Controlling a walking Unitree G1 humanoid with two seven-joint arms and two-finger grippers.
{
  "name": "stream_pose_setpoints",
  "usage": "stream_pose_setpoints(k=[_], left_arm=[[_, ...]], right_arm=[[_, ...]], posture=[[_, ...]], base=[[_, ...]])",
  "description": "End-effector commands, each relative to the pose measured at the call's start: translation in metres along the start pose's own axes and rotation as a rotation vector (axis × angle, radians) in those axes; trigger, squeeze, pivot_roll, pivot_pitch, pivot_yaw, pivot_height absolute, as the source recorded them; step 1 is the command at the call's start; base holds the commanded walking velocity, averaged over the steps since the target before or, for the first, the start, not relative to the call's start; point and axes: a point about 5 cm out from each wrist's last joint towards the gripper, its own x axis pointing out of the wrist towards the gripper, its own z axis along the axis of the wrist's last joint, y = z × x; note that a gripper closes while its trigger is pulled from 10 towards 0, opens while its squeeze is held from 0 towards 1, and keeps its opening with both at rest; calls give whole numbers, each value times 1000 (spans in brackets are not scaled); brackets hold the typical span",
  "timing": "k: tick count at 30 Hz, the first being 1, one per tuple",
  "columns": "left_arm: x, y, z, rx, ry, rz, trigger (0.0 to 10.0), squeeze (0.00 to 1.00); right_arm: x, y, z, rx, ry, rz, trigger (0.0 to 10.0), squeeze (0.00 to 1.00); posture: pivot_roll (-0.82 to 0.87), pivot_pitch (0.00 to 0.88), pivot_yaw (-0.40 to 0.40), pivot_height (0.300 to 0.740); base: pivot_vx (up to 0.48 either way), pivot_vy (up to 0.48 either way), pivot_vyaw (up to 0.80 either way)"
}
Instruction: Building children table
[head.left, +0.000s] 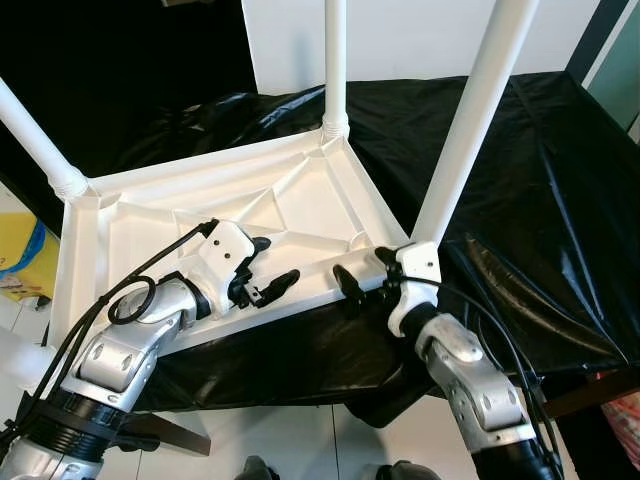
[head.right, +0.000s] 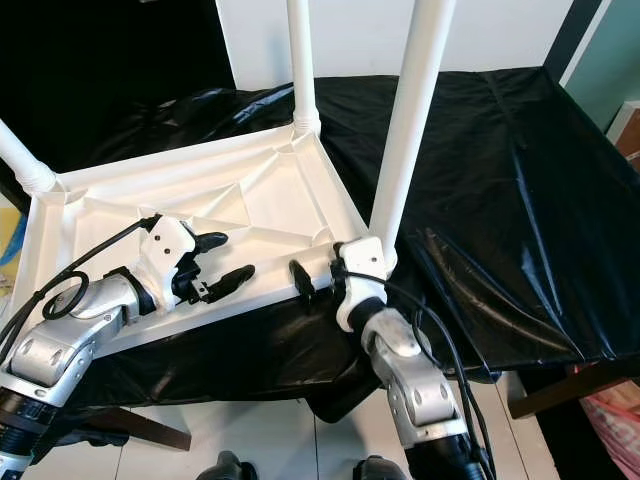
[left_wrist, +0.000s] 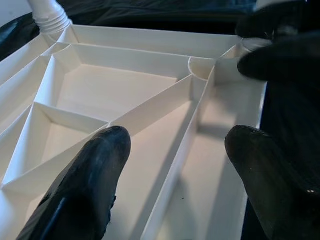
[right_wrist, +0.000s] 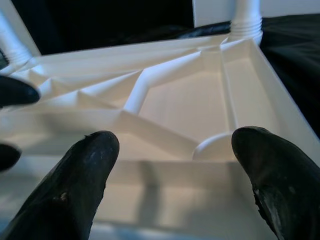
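Tabletop (head.left: 300, 215): white moulded plastic, lying upside down on the black sheet, its ribbed underside facing up. Raised edge all round; straight ribs run diagonally and divide the underside into shallow triangular and four-sided pockets. Smooth, slightly glossy.

Legs: four round white tubes stand up from the corners. Far leg (head.left: 336, 60) sits in a ridged collar at the far corner. Left leg (head.left: 35, 140) leans outward from the far-left corner. Near-right leg (head.left: 480, 110) is a thicker tube rising just behind the right gripper.

Corner pocket (left_wrist: 201, 67): a curved, rounded recess at the corner ahead of the left gripper's fingers.

Left gripper (head.left: 268, 268): over the near edge of the tabletop, pointing across it toward the right gripper. Fingers spread wide, holding nothing; one fingertip (left_wrist: 102, 150) hangs above a rib, the other beyond the outer edge.

Right gripper (head.left: 362, 270): at the near-right corner, close beside the base of the near-right leg, facing the left gripper with a gap between them. Fingers wide apart, nothing between them; rounded matte black pads (right_wrist: 90, 160) hover over the near edge.

Sheet (head.left: 530, 200): black, shiny, crinkled plastic covering the work surface under the tabletop.

Floor (head.left: 290, 440): pale tiles, below the near edge.
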Motion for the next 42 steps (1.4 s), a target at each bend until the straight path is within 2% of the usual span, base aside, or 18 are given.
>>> stream_pose_setpoints(k=[1, 5, 6, 7, 8, 9, 11, 12, 17, 20, 23, 24, 25, 29, 32, 42], left_arm=[[-3, -8, -2, 5, 15, -76, 10000, 0], [-2, -12, -5, -5, 22, -86, 10000, 0], [-2, -15, -7, -10, 28, -97, 10000, 0], [-2, -15, -7, -10, 28, -97, 10000, 0], [-1, -19, -9, -17, 31, -111, 10000, 0], [-1, -19, -9, -17, 31, -111, 10000, 0], [0, -29, -12, -35, 35, -150, 10000, 0], [0, -29, -12, -35, 35, -150, 10000, 0], [4, -45, -19, -56, 44, -212, 10000, 0], [4, -46, -20, -57, 45, -220, 10000, 0], [6, -48, -20, -40, 50, -257, 10000, 0], [6, -48, -20, -40, 50, -257, 10000, 0], [9, -48, -18, -30, 45, -271, 10000, 0], [12, -48, -16, -17, 40, -289, 10000, 0], [18, -48, -15, 15, 41, -326, 10000, 0], [27, -48, -9, 62, 18, -373, 10000, 0]], right_arm=[[1, -8, -5, 22, 1, -49, 10000, 0], [2, -16, -7, 11, -8, -89, 10000, 0], [2, -24, -7, 1, -13, -119, 10000, 0], [2, -24, -7, 1, -13, -119, 10000, 0], [2, -32, -7, -10, -16, -153, 10000, 0], [2, -32, -7, -10, -16, -153, 10000, 0], [0, -51, -5, -35, -27, -227, 10000, 0], [0, -51, -5, -35, -27, -227, 10000, 0], [-5, -78, -3, -69, -37, -334, 10000, 0], [-6, -82, -3, -80, -39, -352, 10000, 0], [-12, -100, -1, -103, -50, -417, 10000, 0], [-12, -100, -1, -103, -50, -417, 10000, 0], [-16, -110, 1, -116, -54, -456, 10000, 0], [-20, -120, 3, -130, -58, -491, 10000, 0], [-25, -134, 6, -152, -73, -546, 10000, 0], [-36, -146, 11, -182, -106, -637, 10000, 0]], posture=[[9, 117, 37, 740], [7, 116, 39, 740], [3, 116, 43, 740], [3, 116, 43, 740], [0, 115, 46, 740], [0, 115, 46, 740], [-6, 116, 53, 740], [-6, 116, 53, 740], [-13, 118, 64, 740], [-14, 118, 66, 740], [-19, 119, 75, 740], [-19, 119, 75, 740], [-22, 118, 78, 740], [-22, 118, 78, 740], [-34, 113, 85, 740], [-54, 109, 96, 740]], base=[[0, 0, 0], [0, 0, 0], [0, 0, 0], [0, 0, 0], [0, 0, 0], [0, 0, 0], [0, 0, 0], [0, 0, 0], [0, 0, 0], [0, 0, 0], [0, 0, 0], [0, 0, 0], [0, 0, 0], [0, 0, 0], [0, 0, 0], [0, 0, 0]])
